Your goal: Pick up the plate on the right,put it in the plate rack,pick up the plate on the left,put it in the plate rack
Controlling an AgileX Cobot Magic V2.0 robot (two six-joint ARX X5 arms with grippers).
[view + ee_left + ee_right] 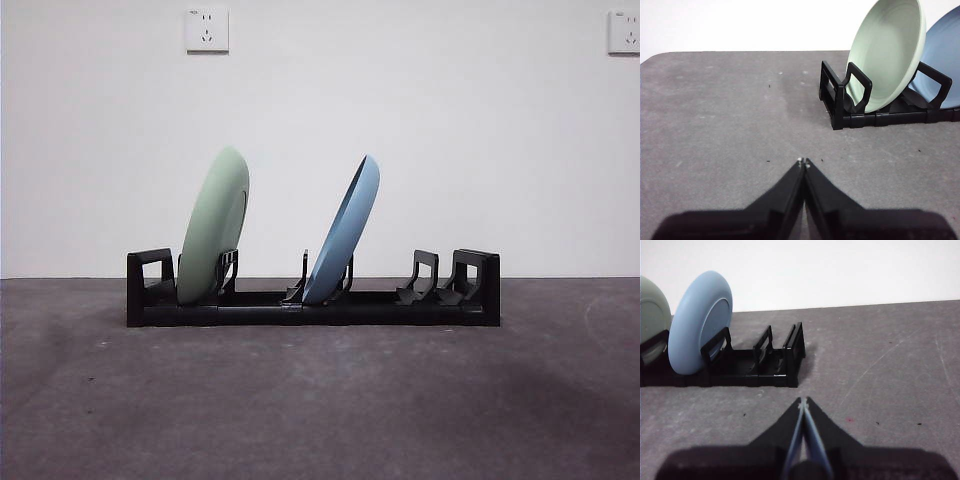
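Note:
The long black plate rack stands across the middle of the table. A pale green plate leans on edge in its left slots and a light blue plate leans in the middle slots. The left wrist view shows the green plate, the blue plate behind it and the rack; my left gripper is shut and empty, well short of the rack's end. My right gripper is shut and empty off the other end of the rack, well away from the blue plate.
The rack's right-hand slots hold nothing. A white wall with two sockets stands behind. Grey table spreads in front of the rack, with no arm showing in the front view.

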